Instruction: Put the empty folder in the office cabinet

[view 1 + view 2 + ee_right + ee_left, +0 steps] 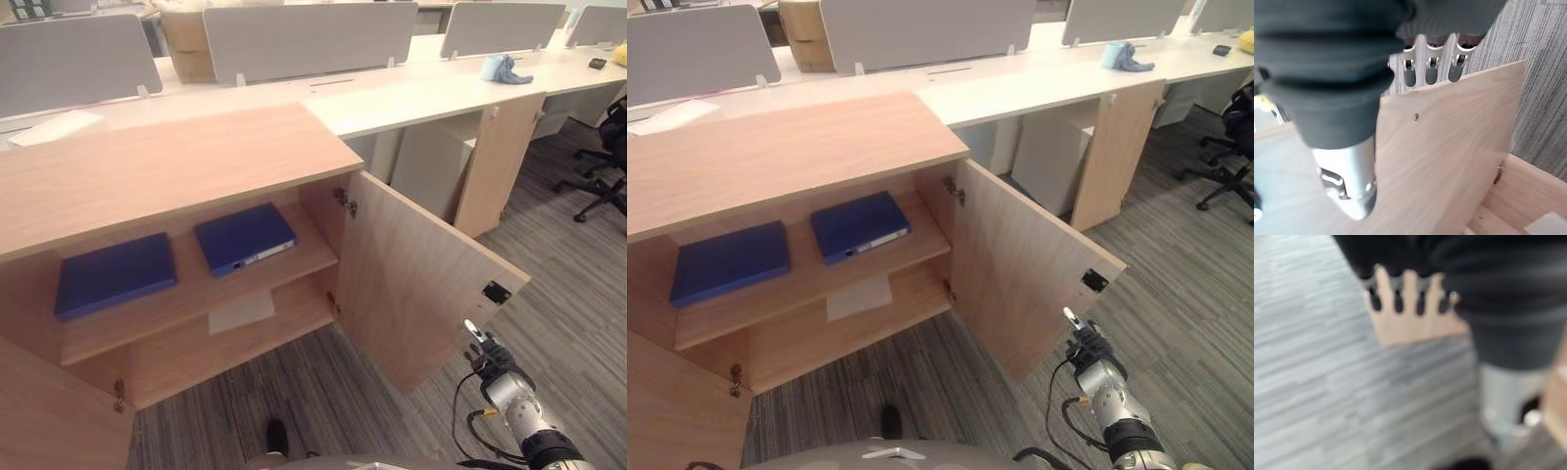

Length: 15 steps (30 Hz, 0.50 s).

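Observation:
Two blue folders lie flat on the upper shelf of the open wooden cabinet [167,166]: one at the left [116,274], one nearer the middle [245,238] with its labelled spine facing out. My right hand [487,357] is low at the outer edge of the cabinet's open right door [411,284]. In the right wrist view its fingers [1432,63] hang straight and relaxed just past the door's edge [1449,147], holding nothing. My left hand [1409,289] shows blurred with straight fingers over a corner of wooden panel [1410,330] and grey carpet.
A white sheet [241,310] lies on the lower shelf. The left door [49,411] stands open at the lower left. A long white desk [411,93] with grey dividers runs behind. An office chair [607,157] stands at the far right.

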{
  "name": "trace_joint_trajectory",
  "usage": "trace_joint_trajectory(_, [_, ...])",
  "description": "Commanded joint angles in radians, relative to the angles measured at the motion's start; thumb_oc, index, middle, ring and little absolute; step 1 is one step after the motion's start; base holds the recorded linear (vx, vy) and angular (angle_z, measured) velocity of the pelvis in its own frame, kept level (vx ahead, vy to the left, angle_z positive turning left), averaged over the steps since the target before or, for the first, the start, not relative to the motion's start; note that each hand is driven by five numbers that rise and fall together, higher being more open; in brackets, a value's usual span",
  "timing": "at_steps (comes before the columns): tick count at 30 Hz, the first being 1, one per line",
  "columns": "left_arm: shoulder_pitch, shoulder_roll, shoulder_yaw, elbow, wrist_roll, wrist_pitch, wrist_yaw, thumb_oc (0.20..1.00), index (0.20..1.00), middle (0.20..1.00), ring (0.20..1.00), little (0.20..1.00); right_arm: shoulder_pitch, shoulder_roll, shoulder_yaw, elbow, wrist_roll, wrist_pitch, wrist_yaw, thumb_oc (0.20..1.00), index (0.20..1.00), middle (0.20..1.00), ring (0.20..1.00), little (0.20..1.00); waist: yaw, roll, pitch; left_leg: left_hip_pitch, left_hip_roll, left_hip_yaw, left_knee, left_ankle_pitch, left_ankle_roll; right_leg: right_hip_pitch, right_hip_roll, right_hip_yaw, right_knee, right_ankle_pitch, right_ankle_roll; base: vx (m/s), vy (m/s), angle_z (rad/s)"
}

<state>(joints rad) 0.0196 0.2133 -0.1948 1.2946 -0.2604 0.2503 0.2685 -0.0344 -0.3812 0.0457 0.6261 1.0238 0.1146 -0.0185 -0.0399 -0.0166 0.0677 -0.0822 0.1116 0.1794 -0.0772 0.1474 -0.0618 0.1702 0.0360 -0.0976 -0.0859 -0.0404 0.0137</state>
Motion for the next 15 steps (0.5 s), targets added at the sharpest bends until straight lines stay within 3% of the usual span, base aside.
trace_joint_trajectory(1, [-0.046,0.049,0.014,0.04,-0.007,-0.025,0.032,1.0,1.0,1.0,1.0,1.0,-0.073,-0.062,0.014,-0.079,-0.09,0.039,0.158,1.0,1.0,1.0,1.0,1.0,0.014,-0.078,0.06,-0.005,-0.025,-0.054,0.032,-0.003,-0.011,-0.007,-0.03,0.032,0.004,0.064,0.031,-0.07,-0.042,-0.12])
trace_joint_trajectory(4, [-0.029,0.049,0.021,0.021,-0.016,-0.001,0.031,1.0,1.0,1.0,1.0,1.0,-0.107,-0.076,0.064,-0.083,-0.133,0.068,0.233,1.0,1.0,1.0,1.0,1.0,0.017,-0.091,0.058,0.033,-0.052,-0.088,0.119,-0.087,0.019,-0.03,-0.051,0.044,0.005,0.08,0.03,-0.09,0.001,-0.29])
trace_joint_trajectory(6, [-0.025,0.045,0.019,0.017,-0.004,0.022,0.031,1.0,1.0,1.0,1.0,1.0,-0.123,-0.075,0.094,-0.096,-0.144,0.09,0.276,1.0,1.0,1.0,1.0,1.0,0.006,-0.088,0.047,0.099,-0.076,-0.094,0.1,-0.133,0.042,-0.052,-0.054,0.036,0.01,0.089,0.036,-0.09,0.087,-0.26])
trace_joint_trajectory(9, [-0.02,0.048,0.014,0.019,0.01,0.031,0.025,1.0,1.0,1.0,1.0,1.0,-0.121,-0.064,0.12,-0.119,-0.184,0.145,0.36,1.0,1.0,1.0,1.0,1.0,-0.008,-0.071,0.045,0.156,-0.075,-0.088,0.039,-0.124,0.042,-0.066,-0.044,0.015,0.017,0.09,0.036,-0.05,0.067,0.15])
trace_joint_trajectory(12, [-0.027,0.078,0.003,0.012,0.029,0.021,0.003,1.0,1.0,1.0,1.0,1.0,-0.108,-0.043,0.245,-0.199,-0.258,0.245,0.6,1.0,1.0,1.0,1.0,1.0,0.001,-0.067,0.043,0.182,-0.098,-0.116,-0.004,-0.122,0.04,-0.072,-0.047,0.006,0.014,0.101,0.053,-0.06,0.045,0.24])
trace_joint_trajectory(15, [-0.035,0.093,-0.023,0.001,0.028,0.034,-0.01,1.0,1.0,1.0,1.0,1.0,-0.109,-0.047,0.364,-0.288,-0.31,0.307,0.718,1.0,1.0,1.0,1.0,1.0,0.013,-0.07,0.039,0.181,-0.112,-0.126,-0.01,-0.125,0.046,-0.073,-0.052,0.003,0.01,0.103,0.059,-0.02,0.032,0.12])
